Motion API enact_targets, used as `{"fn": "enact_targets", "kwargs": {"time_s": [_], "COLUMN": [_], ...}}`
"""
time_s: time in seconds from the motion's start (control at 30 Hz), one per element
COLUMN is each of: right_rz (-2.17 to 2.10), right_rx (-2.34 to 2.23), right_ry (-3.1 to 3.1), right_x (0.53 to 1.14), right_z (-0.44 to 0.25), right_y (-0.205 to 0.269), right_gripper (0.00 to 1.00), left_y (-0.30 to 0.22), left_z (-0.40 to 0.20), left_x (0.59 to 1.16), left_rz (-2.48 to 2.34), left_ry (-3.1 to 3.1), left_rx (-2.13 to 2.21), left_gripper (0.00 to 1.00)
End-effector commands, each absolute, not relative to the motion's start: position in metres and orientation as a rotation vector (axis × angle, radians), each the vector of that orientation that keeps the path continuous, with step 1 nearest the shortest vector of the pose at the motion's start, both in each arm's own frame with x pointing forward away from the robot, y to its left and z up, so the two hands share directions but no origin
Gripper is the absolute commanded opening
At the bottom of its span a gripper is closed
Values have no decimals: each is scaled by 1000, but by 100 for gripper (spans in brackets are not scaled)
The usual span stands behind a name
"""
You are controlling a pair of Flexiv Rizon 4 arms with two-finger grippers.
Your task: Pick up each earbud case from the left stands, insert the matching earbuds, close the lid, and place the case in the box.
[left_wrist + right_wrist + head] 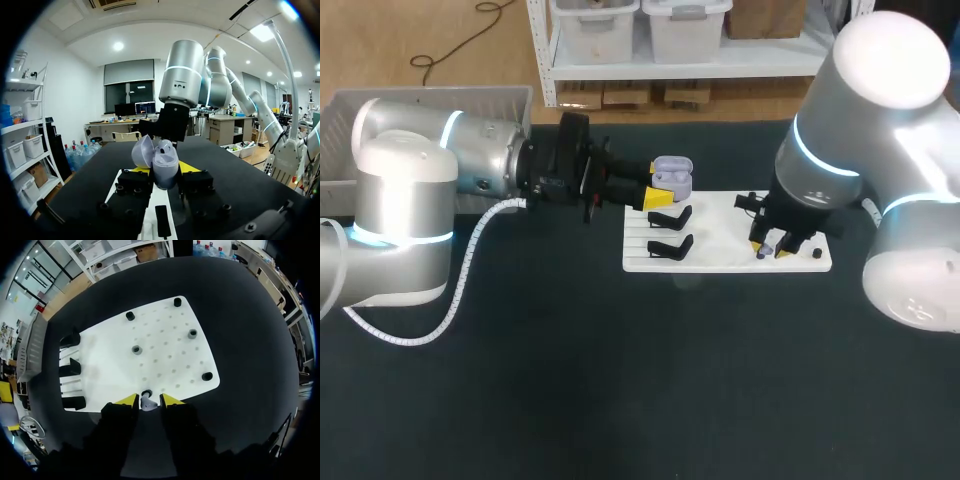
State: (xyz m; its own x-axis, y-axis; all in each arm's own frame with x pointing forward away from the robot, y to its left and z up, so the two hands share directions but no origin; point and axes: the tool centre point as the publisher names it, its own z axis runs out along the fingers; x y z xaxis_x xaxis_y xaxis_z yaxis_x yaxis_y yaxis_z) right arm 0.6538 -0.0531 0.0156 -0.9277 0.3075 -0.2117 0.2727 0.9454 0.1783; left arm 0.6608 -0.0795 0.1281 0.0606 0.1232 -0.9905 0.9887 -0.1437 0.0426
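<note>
The dark tabletop [620,400] fills most of the frame. The two big silver arms come in over it from either side.

The left arm [430,160] enters at the left edge and lies almost level, its wrist stretched towards the middle of the frame. The right arm [860,130] bulks in from the upper right and bends over, so that its wrist points straight down.

In the upper left corner sits the white slatted box [350,110], behind the left arm. A white board [720,255] lies flat at the centre, with black stands [670,245] along its left edge and small dark pegs [192,333] dotted over its right part.

The left gripper [660,195] is at the board's upper left corner, just above the stands. Its jaws are closed from both sides on the lavender earbud case [672,177]. The case is clear of the stands and its lid is swung open.

The right gripper [775,247] hangs low over the lower right part of the board. In its wrist view a small pale earbud [148,403] sits right between the jaws, on the board's near edge. I cannot tell whether the jaws actually press on it or only straddle it.
</note>
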Motion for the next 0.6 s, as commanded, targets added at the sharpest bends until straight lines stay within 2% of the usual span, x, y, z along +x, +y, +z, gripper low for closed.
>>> {"fn": "enact_targets", "kwargs": {"time_s": [0.03, 0.27, 0.5, 0.53, 0.57, 0.6], "right_rz": [211, 213, 212, 211, 211, 210], "right_rx": [436, 434, 433, 434, 434, 434], "right_ry": [2862, 2868, 2873, 2874, 2874, 2874], "right_x": [653, 653, 654, 654, 654, 654], "right_z": [14, 11, 10, 10, 10, 10], "right_y": [-53, -51, -50, -50, -50, -50], "right_gripper": [27, 25, 19, 17, 6, 0], "left_y": [-79, -79, -79, -79, -79, -79], "left_z": [128, 128, 128, 128, 128, 128], "left_x": [660, 660, 660, 660, 660, 660], "left_rz": [-1208, -1208, -1208, -1208, -1208, -1208], "left_ry": [1195, 1195, 1195, 1195, 1195, 1195], "left_rx": [1433, 1433, 1433, 1433, 1433, 1433], "left_gripper": [0, 0, 0, 0, 0, 0]}}
